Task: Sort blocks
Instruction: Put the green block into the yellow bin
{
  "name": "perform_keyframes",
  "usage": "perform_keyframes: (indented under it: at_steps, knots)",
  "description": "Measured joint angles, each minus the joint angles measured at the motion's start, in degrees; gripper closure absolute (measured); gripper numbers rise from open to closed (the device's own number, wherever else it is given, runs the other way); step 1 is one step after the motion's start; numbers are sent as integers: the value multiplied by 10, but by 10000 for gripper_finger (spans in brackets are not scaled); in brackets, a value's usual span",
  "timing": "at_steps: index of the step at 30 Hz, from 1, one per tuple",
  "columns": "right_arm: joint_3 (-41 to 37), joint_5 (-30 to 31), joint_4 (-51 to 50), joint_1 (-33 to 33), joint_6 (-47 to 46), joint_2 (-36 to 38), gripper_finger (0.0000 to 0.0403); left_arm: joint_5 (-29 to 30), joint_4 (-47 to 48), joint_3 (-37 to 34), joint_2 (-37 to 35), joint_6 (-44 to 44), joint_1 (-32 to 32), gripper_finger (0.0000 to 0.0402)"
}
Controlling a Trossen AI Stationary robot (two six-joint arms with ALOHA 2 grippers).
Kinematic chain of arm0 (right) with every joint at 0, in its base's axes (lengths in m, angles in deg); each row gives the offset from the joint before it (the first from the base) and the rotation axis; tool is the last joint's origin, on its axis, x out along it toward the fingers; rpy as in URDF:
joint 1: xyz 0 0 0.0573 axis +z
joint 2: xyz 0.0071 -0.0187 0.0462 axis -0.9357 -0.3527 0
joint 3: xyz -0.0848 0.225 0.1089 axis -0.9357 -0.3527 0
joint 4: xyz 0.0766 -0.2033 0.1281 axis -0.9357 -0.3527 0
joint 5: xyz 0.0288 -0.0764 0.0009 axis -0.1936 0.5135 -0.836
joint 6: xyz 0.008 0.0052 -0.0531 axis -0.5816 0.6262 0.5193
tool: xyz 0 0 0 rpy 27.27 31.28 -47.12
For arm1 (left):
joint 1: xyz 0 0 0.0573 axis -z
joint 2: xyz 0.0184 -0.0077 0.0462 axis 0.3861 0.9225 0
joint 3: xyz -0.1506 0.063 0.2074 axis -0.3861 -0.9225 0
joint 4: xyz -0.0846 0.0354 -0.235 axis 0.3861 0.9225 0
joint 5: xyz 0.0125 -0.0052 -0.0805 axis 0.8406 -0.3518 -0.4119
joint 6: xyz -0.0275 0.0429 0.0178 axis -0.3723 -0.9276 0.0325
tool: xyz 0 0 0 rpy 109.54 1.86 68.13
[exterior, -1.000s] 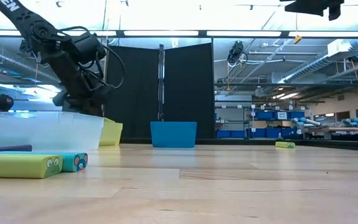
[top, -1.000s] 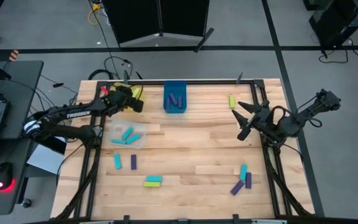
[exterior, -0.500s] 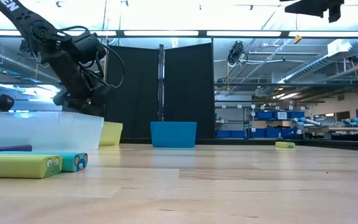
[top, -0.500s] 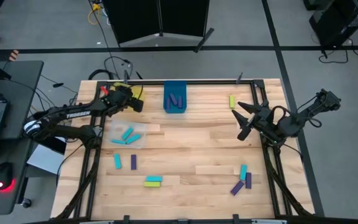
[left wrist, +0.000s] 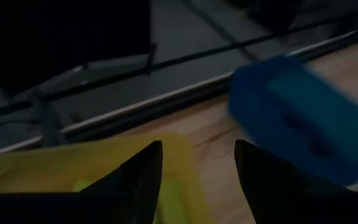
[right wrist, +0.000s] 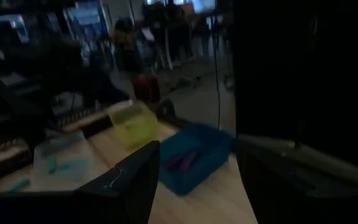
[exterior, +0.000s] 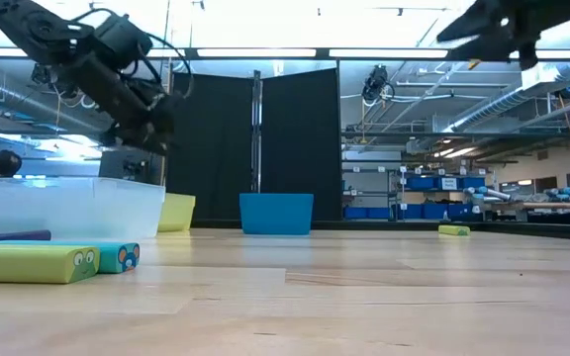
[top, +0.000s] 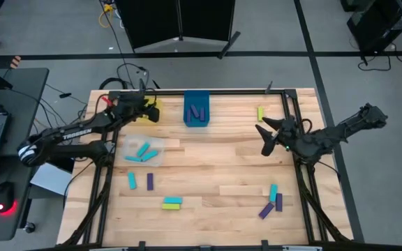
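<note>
Small flat blocks lie loose on the wooden table: a teal one and a purple one near the left, a lime-and-teal pair, a lime one at the far right, and teal and purple ones near the right. My left gripper hangs open over the yellow bin at the far left, nothing between its fingers. A lime piece shows inside that bin. My right gripper stands open in the air over the right side, holding nothing.
The blue bin at the far edge holds purple blocks. The clear bin at the left holds teal blocks. Black frame rails run along the table's edges. Bare wood lies across the table's middle.
My left gripper has risen above the yellow bin and tipped its fingers more toward level. My right gripper has sunk a little, moved slightly toward the table's left, and rolled about its own axis. No block on the table has moved.
</note>
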Motion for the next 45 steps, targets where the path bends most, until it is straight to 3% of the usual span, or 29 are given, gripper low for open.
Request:
perform_keyframes:
  at_steps: [3,9,15,23,34,45]
  knots:
    - [0,-45,-31,-51,-34,-19,178,-40,-5,0,-29,0,0,193]
    - [0,-70,-126,-169,-131,-31,178,-116,-1,0,-80,2,0,193]
    - [0,-202,-243,-325,-211,-49,178,-189,6,0,-103,6,0,193]
    - [0,-337,-251,-478,-195,-104,178,-202,6,1,-104,5,0,193]
    - [0,-426,-172,-584,-119,-241,163,-201,4,1,-104,3,0,193]
    - [0,-428,-91,-651,-78,-351,107,-199,3,1,-104,2,0,193]
